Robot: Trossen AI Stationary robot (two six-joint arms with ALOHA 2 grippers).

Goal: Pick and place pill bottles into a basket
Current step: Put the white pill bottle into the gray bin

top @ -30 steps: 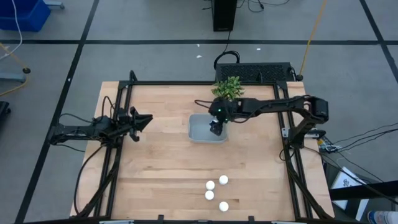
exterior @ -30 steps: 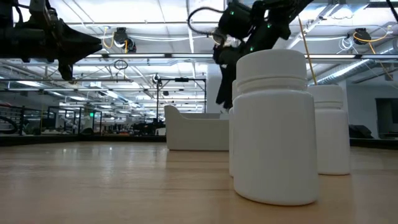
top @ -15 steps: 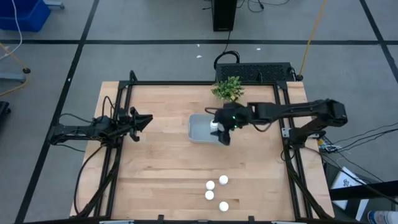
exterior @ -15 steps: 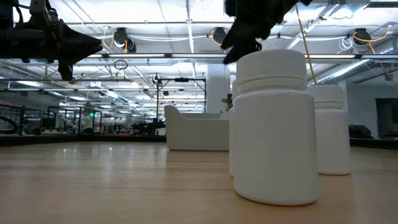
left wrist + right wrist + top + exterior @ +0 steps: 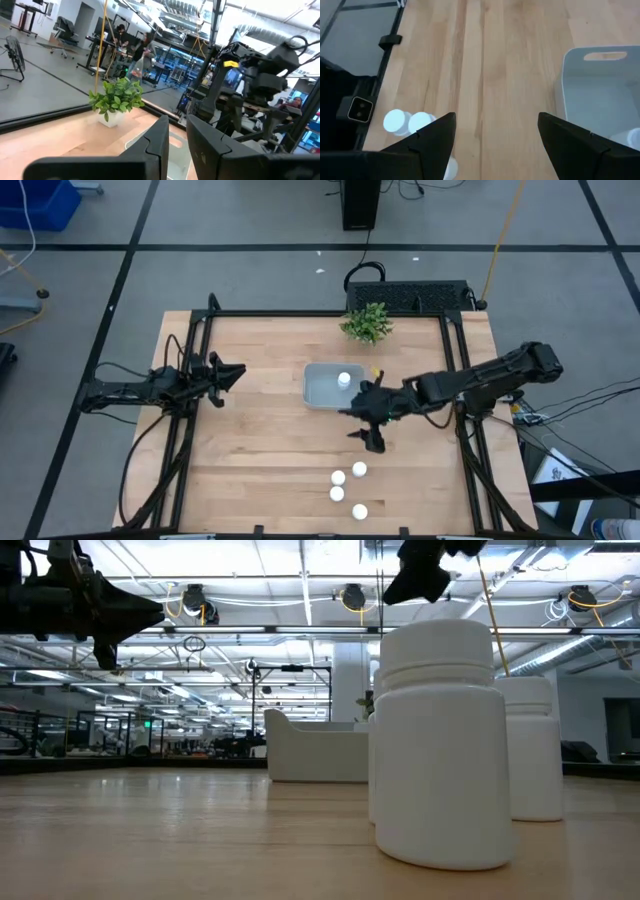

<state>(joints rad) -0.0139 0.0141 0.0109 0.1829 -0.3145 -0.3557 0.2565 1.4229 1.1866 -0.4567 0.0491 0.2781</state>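
Observation:
The pale grey-blue basket [image 5: 322, 390] sits at the table's middle, with one white pill bottle [image 5: 344, 379] standing inside it near its far right corner. Several more white bottles [image 5: 347, 486] stand in a cluster near the table's near edge; they also show in the right wrist view [image 5: 408, 122] and fill the low view [image 5: 440, 740]. My right gripper [image 5: 370, 438] moves open and empty above the table between the basket and the cluster, pointing down [image 5: 497, 135]. My left gripper [image 5: 236, 372] waits slightly open and empty at the table's left, raised above it.
A small green plant [image 5: 367, 322] in a white pot stands at the far edge behind the basket. Black frame rails [image 5: 462, 440] run along the table's left and right sides. Bare wood lies between the basket and the bottle cluster.
My right gripper has risen out of the basket and gone toward the table's near edge and a little to the right, still moving over the wood short of the bottle cluster. A bottle that it covered now shows standing in the basket, apart from the gripper.

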